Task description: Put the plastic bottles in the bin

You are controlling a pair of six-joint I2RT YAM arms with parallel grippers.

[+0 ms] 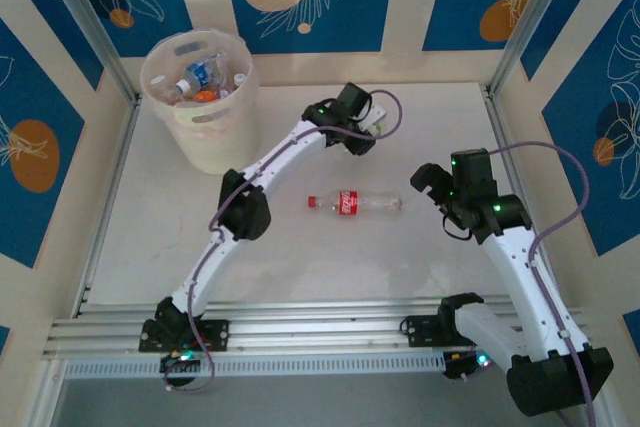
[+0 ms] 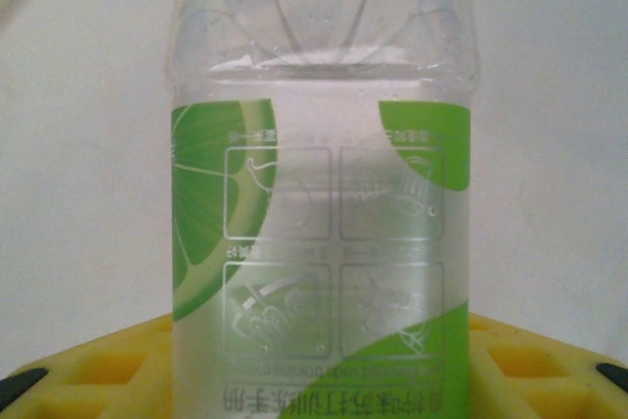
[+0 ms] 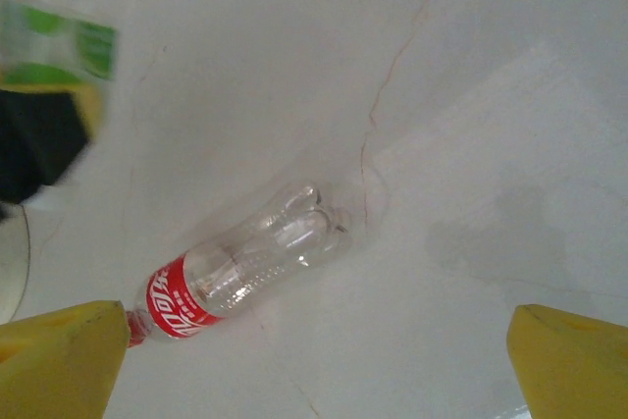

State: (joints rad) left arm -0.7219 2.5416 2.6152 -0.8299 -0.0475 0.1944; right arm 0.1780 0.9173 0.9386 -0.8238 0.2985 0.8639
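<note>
Reaching right of the bin (image 1: 197, 97), the left pincer (image 1: 368, 127) grips a green-labelled bottle (image 2: 319, 193) by its body, seemingly ready to carry it over, while the right pincer (image 1: 432, 180) hangs wide open farther right, near the red-labelled bottle (image 1: 355, 204) lying on the counter (image 1: 300, 267).

Clear, glossy plastic on the green-labelled bottle (image 2: 324, 193), between matt yellow fingers (image 2: 98, 380). The red-labelled bottle (image 3: 265, 252) is thin see-through plastic on a smooth, matt white tabletop (image 3: 471, 95); the bin (image 1: 210, 142) looks milky, translucent plastic.
</note>
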